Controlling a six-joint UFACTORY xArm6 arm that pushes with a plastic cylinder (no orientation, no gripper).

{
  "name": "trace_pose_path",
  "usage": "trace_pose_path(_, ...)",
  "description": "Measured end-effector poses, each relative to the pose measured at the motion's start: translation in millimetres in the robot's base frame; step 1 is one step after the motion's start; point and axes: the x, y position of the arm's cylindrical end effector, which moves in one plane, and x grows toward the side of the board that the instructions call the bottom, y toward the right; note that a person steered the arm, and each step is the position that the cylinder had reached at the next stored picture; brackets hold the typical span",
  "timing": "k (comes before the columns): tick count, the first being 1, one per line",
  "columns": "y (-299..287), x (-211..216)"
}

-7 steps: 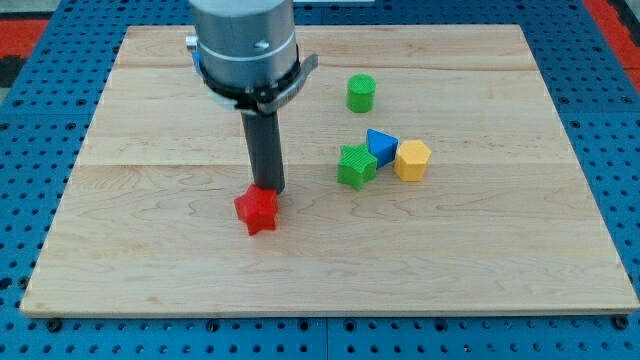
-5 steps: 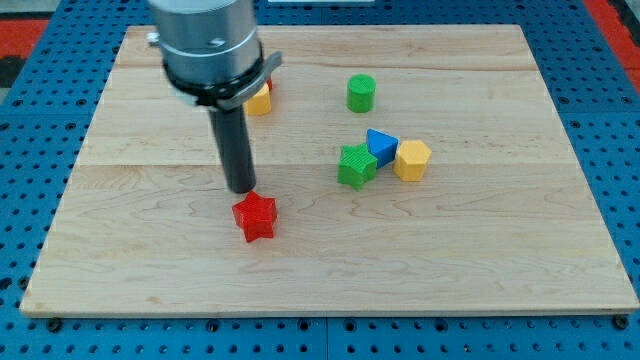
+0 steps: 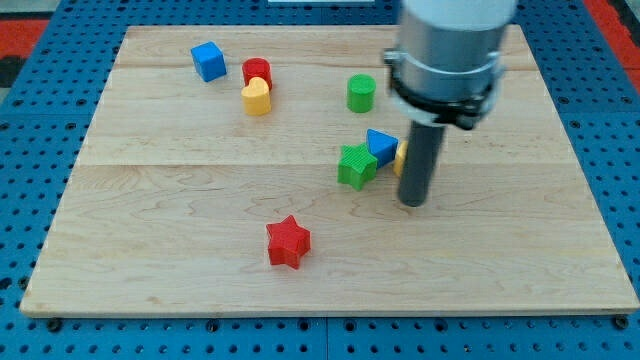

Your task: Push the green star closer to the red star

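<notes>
The green star point(image 3: 356, 165) lies a little right of the board's middle, touching a blue triangle point(image 3: 381, 144) at its upper right. The red star point(image 3: 288, 242) lies lower and to the left, near the board's bottom. My tip point(image 3: 412, 203) stands on the board to the right of and slightly below the green star, a small gap away. The rod hides most of a yellow block point(image 3: 401, 158) behind it.
A green cylinder point(image 3: 361, 93) stands above the green star. A blue cube point(image 3: 208, 61), a red cylinder point(image 3: 256, 71) and a yellow block point(image 3: 256, 98) sit at the upper left. The wooden board point(image 3: 150, 200) lies on a blue pegboard.
My tip has swung from just above the red star at the left over to the right of the green star. The red star has shifted down and to the right. The upper-left blocks are now uncovered.
</notes>
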Motion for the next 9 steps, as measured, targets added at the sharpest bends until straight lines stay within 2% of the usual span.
trace_pose_path(1, -24, -36)
trace_pose_path(2, -62, -37)
trace_pose_path(4, -128, -81)
trace_pose_path(6, -208, -65)
trace_pose_path(7, -249, -97)
trace_pose_path(8, -243, -70)
trace_pose_path(9, -206, -34)
